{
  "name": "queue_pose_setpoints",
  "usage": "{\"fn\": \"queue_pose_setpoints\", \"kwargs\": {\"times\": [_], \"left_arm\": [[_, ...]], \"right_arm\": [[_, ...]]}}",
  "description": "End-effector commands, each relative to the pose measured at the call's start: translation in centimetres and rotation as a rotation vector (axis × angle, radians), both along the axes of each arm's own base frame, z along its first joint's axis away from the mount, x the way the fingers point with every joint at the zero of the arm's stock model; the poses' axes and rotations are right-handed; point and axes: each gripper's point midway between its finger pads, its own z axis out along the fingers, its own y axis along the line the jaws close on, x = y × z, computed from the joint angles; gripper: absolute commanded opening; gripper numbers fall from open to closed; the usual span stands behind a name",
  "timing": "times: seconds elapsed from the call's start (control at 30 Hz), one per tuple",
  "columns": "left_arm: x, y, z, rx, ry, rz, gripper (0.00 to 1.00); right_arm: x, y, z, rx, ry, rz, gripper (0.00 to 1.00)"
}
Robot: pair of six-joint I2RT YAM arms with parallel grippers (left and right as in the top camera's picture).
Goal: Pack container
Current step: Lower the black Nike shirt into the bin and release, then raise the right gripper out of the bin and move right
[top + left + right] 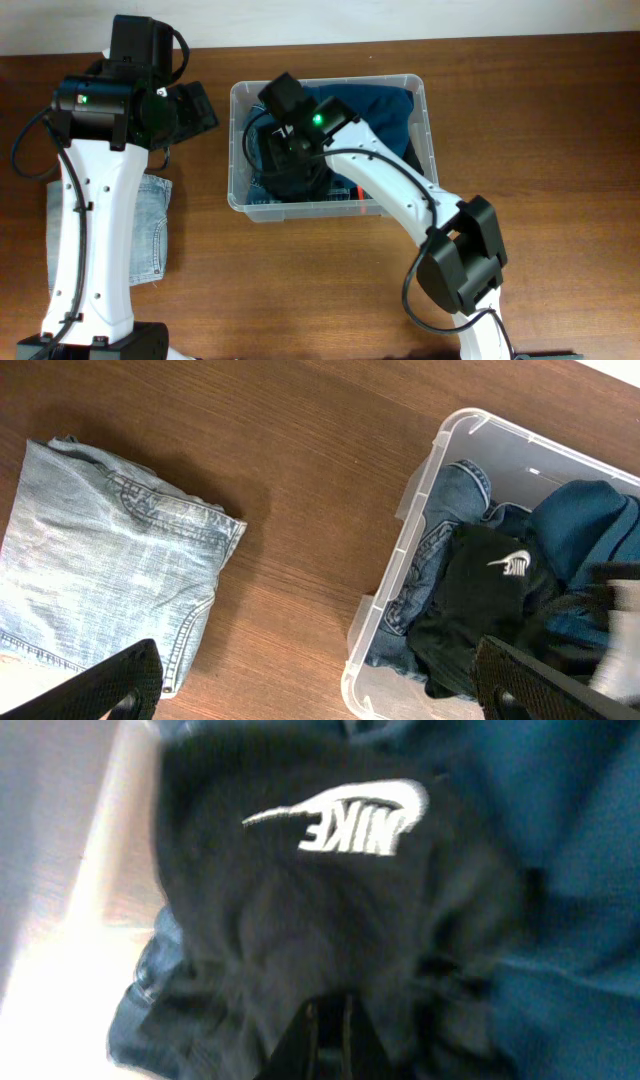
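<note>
2 tools: left tool (pixel 320 678) wide apart over worktop (pixel 300 290); right tool (pixel 330 1030) clamped on blurry black Nike top (pixel 300 920) inside container (pixel 236 150). Jeans (pixel 152 225) by left edge, partly hidden under left arm (pixel 90 230).

In the overhead view the light jeans (pixel 150 230) are partly covered by the left arm (pixel 90 230); the right gripper (pixel 330 1015) is hidden there under its own wrist; in the right wrist view the black garment (pixel 300 920) is blurred; in the left wrist view the container (pixel 412 500) is cut off at the right and lower edges
</note>
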Motion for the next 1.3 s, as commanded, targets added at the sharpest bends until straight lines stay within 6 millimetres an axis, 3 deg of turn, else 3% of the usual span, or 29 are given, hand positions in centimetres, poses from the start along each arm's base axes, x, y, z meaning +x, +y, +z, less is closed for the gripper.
{"fn": "queue_pose_setpoints", "kwargs": {"times": [0.0,0.2,0.33,0.43,0.53,0.6,0.63,0.73,0.87,0.97,1.1,1.27], "left_arm": [[0.1,0.1,-0.2,0.006,0.008,-0.005,0.99],[0.1,0.1,-0.2,0.006,0.008,-0.005,0.99],[0.1,0.1,-0.2,0.006,0.008,-0.004,0.99],[0.1,0.1,-0.2,0.006,0.007,-0.005,0.99],[0.1,0.1,-0.2,0.006,0.008,-0.005,0.99],[0.1,0.1,-0.2,0.006,0.008,-0.005,0.99],[0.1,0.1,-0.2,0.006,0.008,-0.005,0.99],[0.1,0.1,-0.2,0.006,0.008,-0.005,0.99],[0.1,0.1,-0.2,0.006,0.008,-0.005,0.99],[0.1,0.1,-0.2,0.006,0.008,-0.005,0.99],[0.1,0.1,-0.2,0.006,0.008,-0.005,0.99],[0.1,0.1,-0.2,0.006,0.008,-0.005,0.99]], "right_arm": [[-1.0,0.6,-3.9,0.042,0.058,0.012,0.04],[-1.7,-0.1,-8.3,0.041,0.058,0.013,0.04],[-1.5,-0.5,-8.1,0.043,0.054,0.032,0.04],[-0.4,-0.8,-4.6,0.057,0.016,0.055,0.1],[1.0,-2.1,1.6,0.082,-0.047,0.033,0.25],[1.6,-3.7,6.0,0.102,-0.09,0.004,0.27],[1.7,-4.9,8.1,0.108,-0.111,-0.013,0.31],[2.3,-9.5,13.0,0.098,-0.171,-0.106,0.59],[2.1,-17.3,16.1,0.06,-0.192,-0.261,0.96],[1.0,-23.7,16.5,0.01,-0.152,-0.396,0.99],[-0.5,-31.7,15.4,-0.056,-0.056,-0.585,0.99],[-1.4,-38.3,14.8,-0.069,-0.02,-0.75,0.98]]}}
